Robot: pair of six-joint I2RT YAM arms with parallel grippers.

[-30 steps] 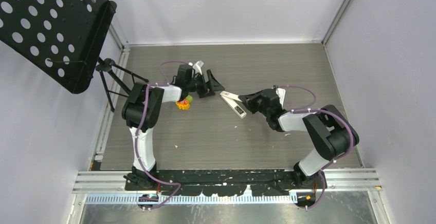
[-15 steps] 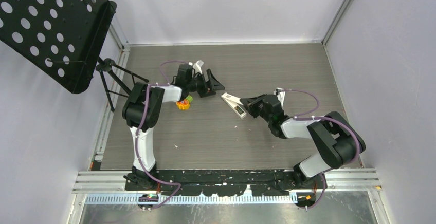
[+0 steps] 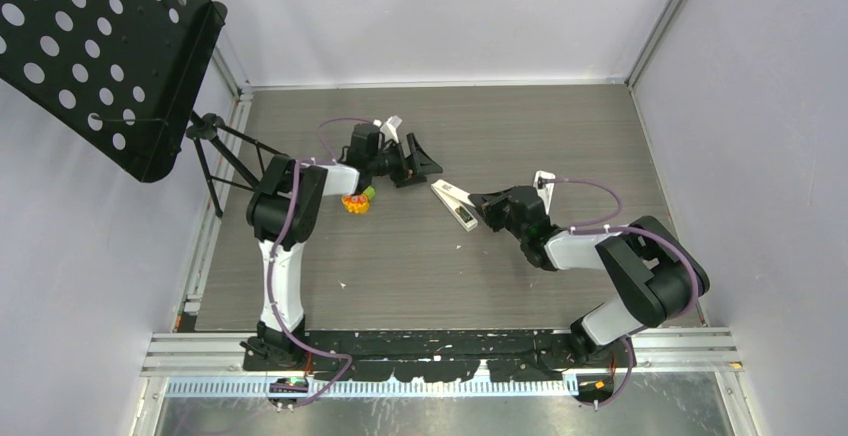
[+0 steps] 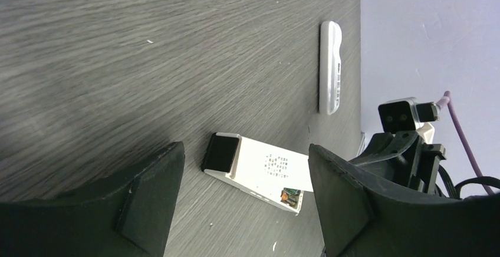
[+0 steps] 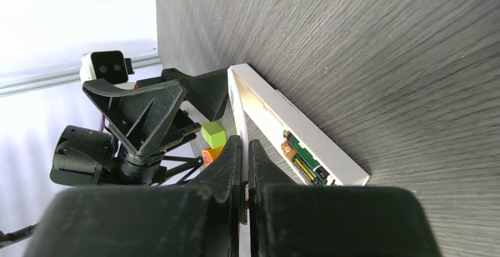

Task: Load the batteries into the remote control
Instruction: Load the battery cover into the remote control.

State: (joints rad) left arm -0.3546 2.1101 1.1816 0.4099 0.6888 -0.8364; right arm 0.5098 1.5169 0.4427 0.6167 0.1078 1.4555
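The white remote control (image 3: 455,203) lies mid-table with its battery bay open. Two batteries (image 5: 303,161), dark green with an orange-brown end, sit inside that bay. My right gripper (image 3: 480,205) is shut on a thin white edge of the remote (image 5: 236,106), and that strip runs down between the pads (image 5: 226,164). Whether the strip is the cover or the remote's side wall I cannot tell. My left gripper (image 3: 412,162) hovers behind and to the left, open and empty. Its wrist view looks down on the remote (image 4: 259,171) between the fingers (image 4: 150,195).
A second white remote (image 3: 543,180) lies just behind the right arm and shows far off (image 4: 330,68) in the left wrist view. Another white piece (image 3: 392,128) sits behind the left gripper. An orange-and-green toy (image 3: 357,200) rests by the left arm. A black perforated stand (image 3: 100,56) fills the far left.
The right arm's elbow has swung outward while its gripper stayed shut at the remote, which shifted slightly. The left gripper has edged back and to the right, its jaws a little narrower.
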